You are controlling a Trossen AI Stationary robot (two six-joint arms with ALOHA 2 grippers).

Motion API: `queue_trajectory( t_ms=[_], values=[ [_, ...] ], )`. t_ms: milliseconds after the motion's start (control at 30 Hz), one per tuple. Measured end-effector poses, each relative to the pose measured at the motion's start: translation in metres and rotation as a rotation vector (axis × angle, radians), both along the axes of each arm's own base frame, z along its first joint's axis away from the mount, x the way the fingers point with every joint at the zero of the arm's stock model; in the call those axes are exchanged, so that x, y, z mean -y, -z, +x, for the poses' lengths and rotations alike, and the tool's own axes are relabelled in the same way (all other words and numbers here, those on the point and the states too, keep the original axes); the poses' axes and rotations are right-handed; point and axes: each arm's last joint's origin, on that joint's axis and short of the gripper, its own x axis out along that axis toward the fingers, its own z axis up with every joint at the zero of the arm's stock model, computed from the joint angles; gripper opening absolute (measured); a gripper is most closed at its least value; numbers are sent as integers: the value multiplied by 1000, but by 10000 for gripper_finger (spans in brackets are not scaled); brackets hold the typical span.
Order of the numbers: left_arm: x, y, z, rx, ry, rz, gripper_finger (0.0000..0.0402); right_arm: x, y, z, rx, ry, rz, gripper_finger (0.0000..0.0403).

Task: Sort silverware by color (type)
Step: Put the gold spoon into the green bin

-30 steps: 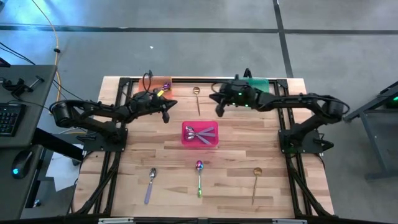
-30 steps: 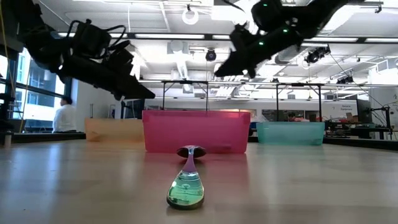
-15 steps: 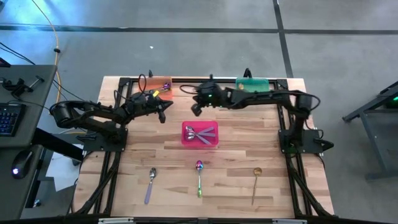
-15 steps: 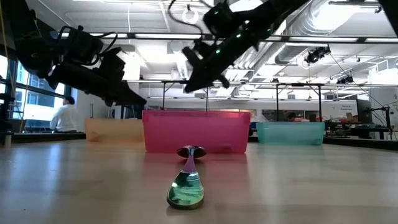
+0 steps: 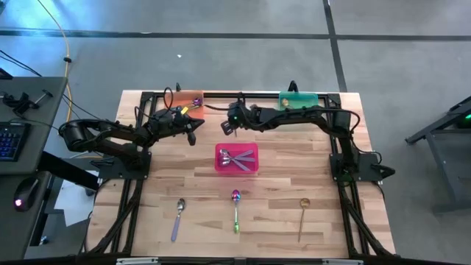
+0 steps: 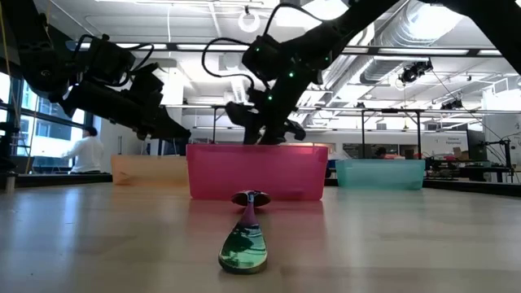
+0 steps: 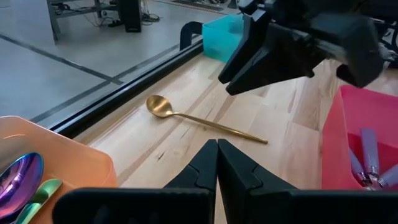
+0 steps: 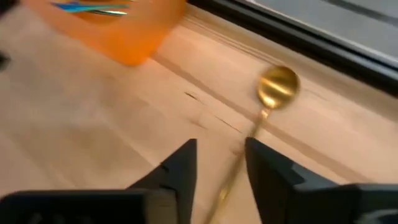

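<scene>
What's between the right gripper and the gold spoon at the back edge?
Nothing visible. The right gripper hangs open over the gold spoon, bare table around it; the orange bin sits off to one side.

open lab floor: exposed ceiling ducts (image 6: 423, 32), strip lights, workbenches (image 6: 391, 122) behind.

Overhead, table-level, two wrist cameras, seemingly sharing table (image 5: 294, 158).

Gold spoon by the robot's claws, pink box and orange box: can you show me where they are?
Gold spoon (image 7: 160, 106): left wrist view, on its bowl.
Pink box (image 6: 256, 171): low view, on its front wall.
Orange box (image 7: 59, 157): left wrist view, on its outer wall.
</scene>
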Motion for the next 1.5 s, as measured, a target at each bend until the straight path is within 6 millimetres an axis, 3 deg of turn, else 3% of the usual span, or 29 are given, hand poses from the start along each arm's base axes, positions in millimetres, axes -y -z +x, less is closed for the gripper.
queue_trajectory(
  t_ms=[167,667,1133,1300,1500],
  values=[
    [0,0,0,0,0,-4,0,0,7,-5,-26,70,8,151],
    [1,2,0,-5,-4,-36,0,0,54,-1,-114,96,64,153],
    [1,4,-1,-29,-1,-43,0,10,59,-17,-251,120,139,153],
    [1,4,-1,-31,-1,-43,0,15,61,-25,-339,49,192,122],
    [1,4,-1,-32,-1,-44,0,19,56,-33,-395,-66,245,50]
  ],
)
